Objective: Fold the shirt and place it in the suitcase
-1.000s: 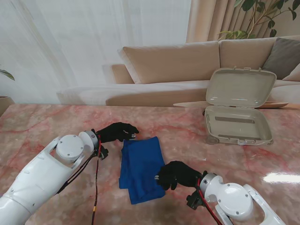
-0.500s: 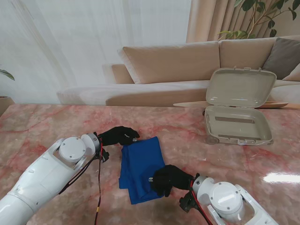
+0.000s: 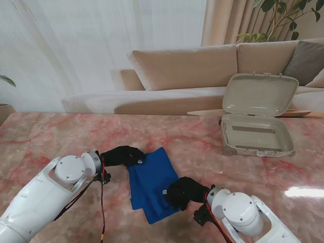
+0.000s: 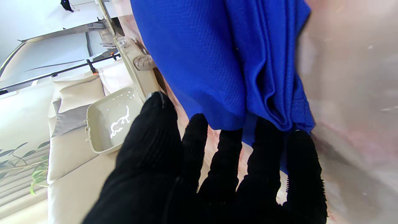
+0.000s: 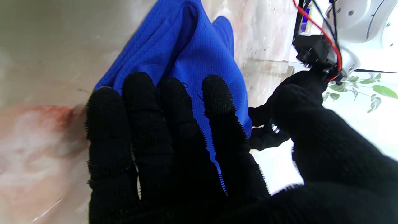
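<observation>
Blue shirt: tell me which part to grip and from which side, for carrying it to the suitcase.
Grip the blue shirt at its two opposite short ends, probably one hand per end, fingers sliding under from outside. It lies flat as a folded, layered strip; the left hand sits at the far-left end, the right hand on the near-right end. Pinching all layers should keep the fold together toward the open suitcase.

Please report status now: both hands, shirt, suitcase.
Left hand and right hand both on folded shirt. Suitcase open, holds no shirt. Path clear.
</observation>
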